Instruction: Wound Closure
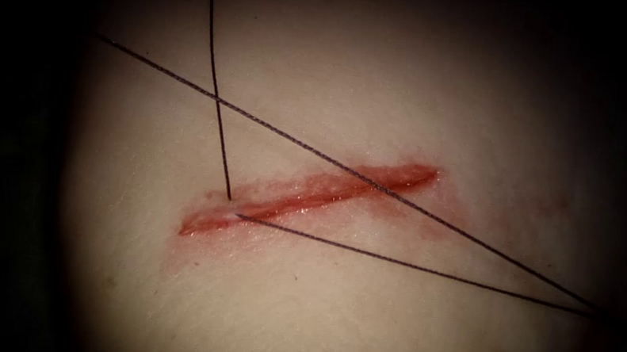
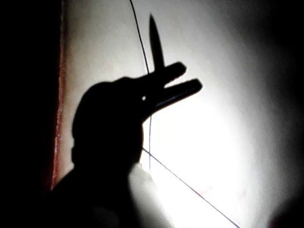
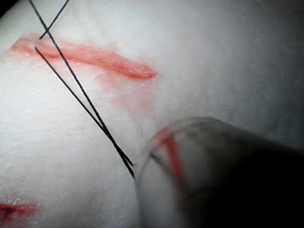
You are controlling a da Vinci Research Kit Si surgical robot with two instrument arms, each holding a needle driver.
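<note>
Tissue (image 1: 361,310) with its cut (image 1: 311,192) running lower left to upper right; thread (image 1: 399,262) enters near its left end. Left hand (image 2: 183,85), jaws apart, carries a needle (image 2: 156,42). Right hand's jaws: cannot tell. Stitch apparently underway.

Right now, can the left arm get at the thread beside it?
Probably yes: the thread runs close past the left tool with nothing between them, though its fingers already seem to hold the needle, clear of the tissue.
</note>
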